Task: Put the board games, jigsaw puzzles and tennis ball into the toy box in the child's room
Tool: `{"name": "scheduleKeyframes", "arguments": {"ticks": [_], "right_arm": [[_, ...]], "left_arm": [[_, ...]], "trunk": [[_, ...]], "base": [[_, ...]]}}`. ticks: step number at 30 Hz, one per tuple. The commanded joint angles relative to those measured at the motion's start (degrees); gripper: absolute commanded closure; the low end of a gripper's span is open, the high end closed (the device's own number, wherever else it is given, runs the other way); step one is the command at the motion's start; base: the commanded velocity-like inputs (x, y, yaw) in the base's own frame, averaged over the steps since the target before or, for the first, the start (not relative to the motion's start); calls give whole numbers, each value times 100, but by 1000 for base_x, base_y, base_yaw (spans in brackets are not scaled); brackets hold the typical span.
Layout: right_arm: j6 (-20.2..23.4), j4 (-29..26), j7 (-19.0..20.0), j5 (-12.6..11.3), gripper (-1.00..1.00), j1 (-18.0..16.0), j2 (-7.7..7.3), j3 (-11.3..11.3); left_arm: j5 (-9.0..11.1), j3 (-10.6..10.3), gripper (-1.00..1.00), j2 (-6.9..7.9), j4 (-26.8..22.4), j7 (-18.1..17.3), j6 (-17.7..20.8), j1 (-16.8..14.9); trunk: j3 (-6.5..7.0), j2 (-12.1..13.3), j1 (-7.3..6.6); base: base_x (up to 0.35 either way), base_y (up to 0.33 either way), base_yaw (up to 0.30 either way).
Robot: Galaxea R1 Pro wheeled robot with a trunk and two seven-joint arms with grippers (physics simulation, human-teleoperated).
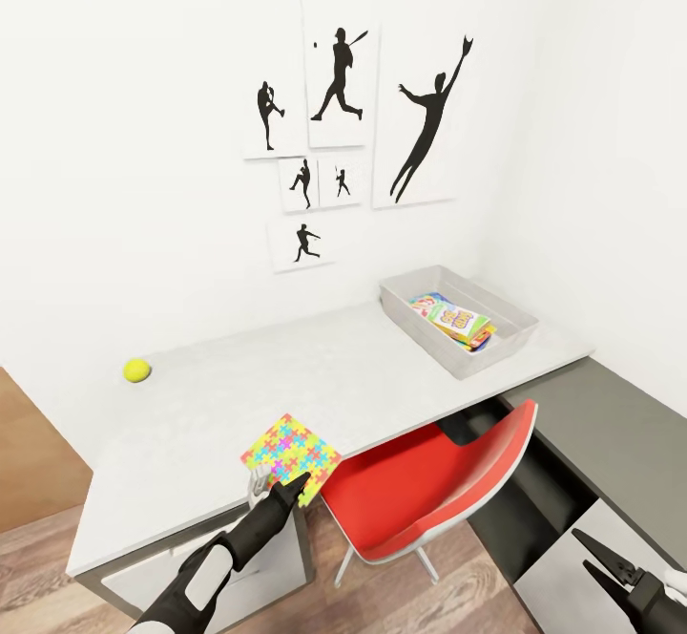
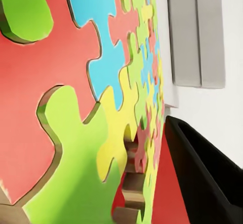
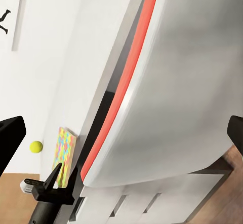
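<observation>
At bench [image 1: 363,376] front edge, left claw [image 1: 281,493] pinches the jigsaw puzzle [image 1: 289,450], tilted up for carrying to toy box [image 1: 408,324], holding a board game [image 1: 456,321]. Tennis ball [image 1: 136,369] waits far left; right claw [image 1: 599,562] spread, idle.

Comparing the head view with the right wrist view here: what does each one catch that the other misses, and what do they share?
Head view alone: the toy box at the table's far end with colourful game boxes inside, and the right gripper, jaws apart. Right wrist view alone: the grey underside of the red chair. Shared: the tennis ball, the jigsaw puzzle at the table's front edge, and the left gripper at that puzzle.
</observation>
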Motion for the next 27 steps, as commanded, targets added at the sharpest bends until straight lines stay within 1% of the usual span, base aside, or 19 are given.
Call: {"name": "scheduleKeyframes", "arguments": {"ticks": [1, 3, 5, 6, 9, 12, 21, 23, 24, 27], "right_arm": [[35, -3, -1, -24, -100, 1, -2, -4], [35, -3, -1, -24, -100, 1, 0, -4], [35, -3, -1, -24, -100, 1, -2, -4], [35, -3, -1, -24, -100, 1, -3, -4], [35, -3, -1, -24, -100, 1, 0, -4], [35, -3, -1, -21, -100, 1, -4, -4], [35, -3, -1, -15, -100, 1, -7, -4], [35, -1, -1, -10, -100, 1, -7, -4], [36, -2, -1, -9, -100, 1, -7, -4], [42, 0, -1, -7, -100, 2, -7, -4]], "left_arm": [[-28, 34, 100, -3, 9, -2, 16, -1], [-28, 34, 100, -8, 0, -22, 17, 1], [-28, 6, 100, -11, -6, -178, 16, 4], [-28, -65, 100, -7, -11, -321, 15, 4], [-26, -294, 100, -3, -39, -543, 14, 5], [-21, -334, 100, -3, -57, -592, 35, 5], [-19, -350, 100, -3, -124, -617, 69, 17], [-16, -353, 100, -3, -304, -618, 104, 25], [-16, -370, 100, -3, -430, -618, 184, 32], [-18, -511, 100, 1, -778, -620, 535, 56]], "trunk": [[-6, -4, 1], [-6, -4, 1], [-6, -4, 1], [-6, -4, 1], [-6, -4, 1], [-6, -4, 1], [-6, -4, 1], [-6, -4, 1], [-6, -4, 1], [-6, -4, 1]], "base": [[0, 0, 0], [0, 0, 0], [0, 0, 0], [0, 0, 0], [0, 0, 0], [0, 0, 0], [0, 0, 0], [0, 0, 0], [0, 0, 0], [0, 0, 0]]}}
